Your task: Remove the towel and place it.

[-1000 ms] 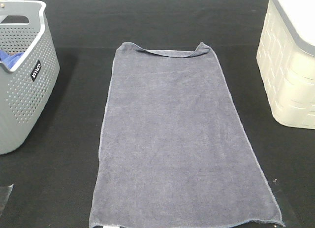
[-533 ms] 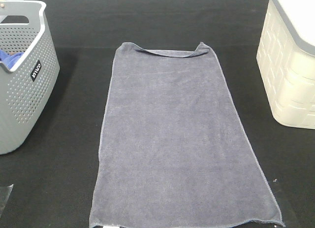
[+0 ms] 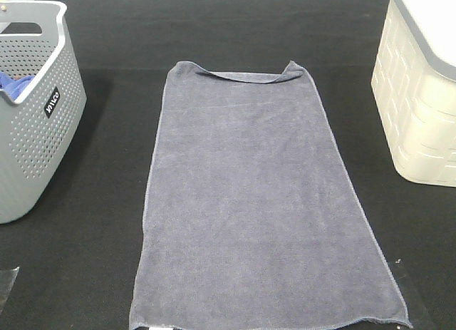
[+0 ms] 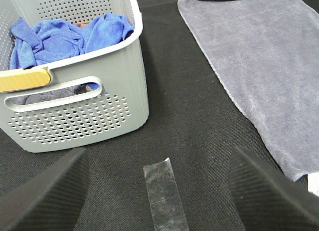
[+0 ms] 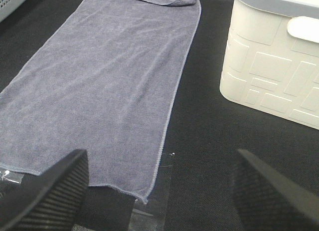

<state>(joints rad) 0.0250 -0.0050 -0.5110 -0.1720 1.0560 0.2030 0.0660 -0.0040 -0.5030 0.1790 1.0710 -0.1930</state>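
Far left, the grey perforated basket [image 3: 32, 109] stands on the black table [image 3: 100, 223], a blue cloth bundle [image 4: 65, 36] heaped inside it. A strip of clear tape [image 4: 164, 198] lies on the table just ahead of your left gripper [image 4: 159, 191].

Left gripper: fingers spread wide, nothing between them, nothing touched. It hangs over bare table between basket and towel, with the towel off to its inner side.

Centre: the towel [image 3: 260, 202] lies flat and fully spread on the table, well apart from both containers. Its long axis runs near-to-far, straight away from you. The far hem is curled up at both corners; the near hem lies close to the table's front edge.

Right gripper [image 5: 159, 191]: also spread wide and empty, touching nothing. The towel's near right corner [image 5: 144, 196] sits just ahead of it and slightly inward.

Far right, the cream bin [image 3: 420, 88] stands beside the towel's far half, not touching it.

Judgement: the near hem is the edge both arms can reach, one corner each. The right gripper looks nearer its corner than the left. The towel already looks laid out, so little may remain.
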